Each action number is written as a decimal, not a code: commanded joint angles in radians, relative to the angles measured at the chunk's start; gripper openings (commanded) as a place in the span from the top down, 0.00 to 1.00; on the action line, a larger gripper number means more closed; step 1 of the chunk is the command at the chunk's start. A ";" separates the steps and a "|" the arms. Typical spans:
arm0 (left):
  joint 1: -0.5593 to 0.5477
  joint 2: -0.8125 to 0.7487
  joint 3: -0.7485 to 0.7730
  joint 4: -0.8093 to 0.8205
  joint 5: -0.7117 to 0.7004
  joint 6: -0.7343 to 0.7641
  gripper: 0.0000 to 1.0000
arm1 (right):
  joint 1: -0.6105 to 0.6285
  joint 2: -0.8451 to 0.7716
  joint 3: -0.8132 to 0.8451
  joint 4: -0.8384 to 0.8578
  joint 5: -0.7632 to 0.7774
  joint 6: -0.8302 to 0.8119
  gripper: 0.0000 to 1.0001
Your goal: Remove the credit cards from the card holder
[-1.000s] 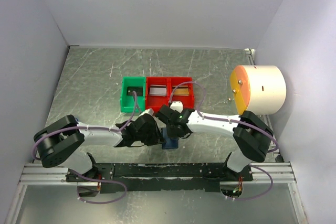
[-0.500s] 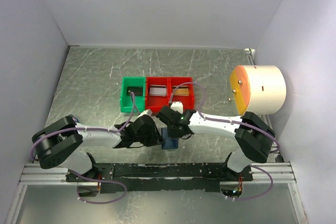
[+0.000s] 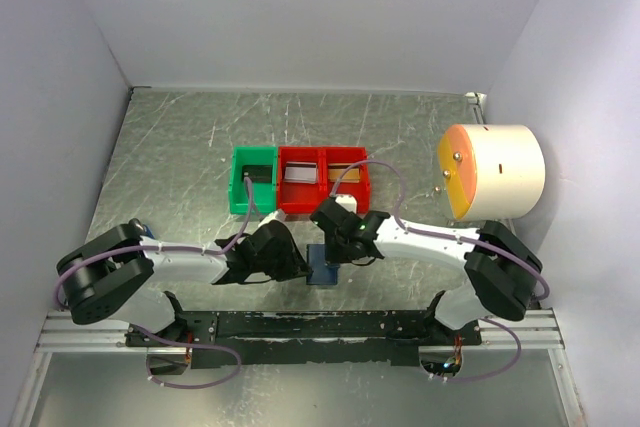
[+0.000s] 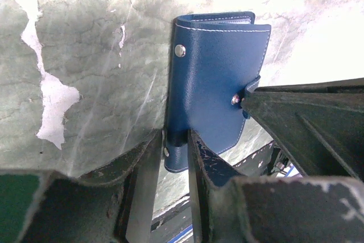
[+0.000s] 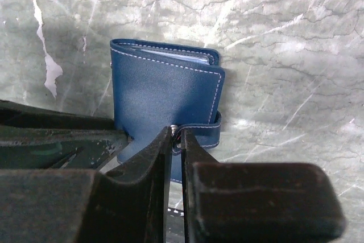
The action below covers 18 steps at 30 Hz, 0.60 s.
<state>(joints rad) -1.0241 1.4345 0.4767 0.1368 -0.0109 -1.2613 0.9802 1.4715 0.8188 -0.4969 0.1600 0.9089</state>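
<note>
Navy leather fills both of my wrist views: the holder (image 4: 219,78) is folded shut, with white stitching along its edges and a thin pale layer showing in the gap at its far edge. It sits over the scratched grey table (image 5: 284,55) near my bases, between my two wrists and well short of the bins.

My left pincer (image 4: 176,151) has a finger on each side of the holder's near corner and is clamped on it, just by a small metal stud. My right pincer (image 5: 176,135) comes in from the other side. Its fingers are pressed almost together on the snap tab (image 5: 202,131), the narrow strap that wraps round the holder's edge. In the left wrist view the tip of a right finger (image 4: 296,118) meets the holder exactly at that snap.

From above, three bins stand in a row past the holder: a green bin (image 3: 240,192), a middle red bin (image 3: 300,205) and a right red bin (image 3: 370,187). A silvery card (image 3: 300,174) lies in the middle one and a tan card (image 3: 345,175) in the right one. Something dark lies in the green bin, too small for me to tell what. A white drum (image 3: 510,172) with an orange face lies on its side at the table's right edge.
</note>
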 commanded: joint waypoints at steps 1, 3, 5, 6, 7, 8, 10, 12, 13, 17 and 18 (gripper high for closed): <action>-0.005 0.052 -0.020 -0.121 -0.040 0.021 0.63 | -0.013 -0.050 -0.021 -0.033 -0.022 -0.028 1.00; -0.006 0.057 -0.022 -0.117 -0.038 0.018 0.63 | -0.019 -0.068 -0.019 -0.051 -0.017 -0.032 1.00; -0.006 0.057 -0.022 -0.118 -0.038 0.017 0.63 | -0.021 -0.088 -0.018 -0.085 0.000 -0.031 1.00; -0.005 0.055 -0.022 -0.119 -0.038 0.017 0.63 | -0.024 -0.097 -0.021 -0.101 0.013 -0.028 0.98; -0.006 0.052 -0.024 -0.122 -0.038 0.016 0.63 | -0.028 -0.106 -0.025 -0.120 0.025 -0.024 0.95; -0.008 0.048 -0.026 -0.122 -0.038 0.015 0.63 | -0.030 -0.113 -0.028 -0.135 0.036 -0.018 0.92; -0.006 0.040 -0.028 -0.127 -0.041 0.014 0.63 | -0.037 -0.127 -0.043 -0.157 0.042 -0.015 0.87; -0.006 0.030 -0.026 -0.137 -0.046 0.015 0.63 | -0.044 -0.135 -0.057 -0.163 0.041 -0.011 0.82; -0.005 0.026 -0.022 -0.143 -0.048 0.017 0.63 | -0.047 -0.138 -0.064 -0.161 0.039 -0.010 0.80; -0.007 0.018 -0.007 -0.165 -0.052 0.029 0.63 | -0.063 -0.142 -0.078 -0.140 0.018 -0.016 0.76; -0.006 0.017 -0.005 -0.167 -0.052 0.029 0.63 | -0.065 -0.142 -0.081 -0.133 0.014 -0.018 0.76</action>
<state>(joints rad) -1.0248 1.4380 0.4816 0.1318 -0.0113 -1.2686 0.9283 1.3464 0.7509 -0.6239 0.1719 0.8913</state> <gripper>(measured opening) 0.373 0.236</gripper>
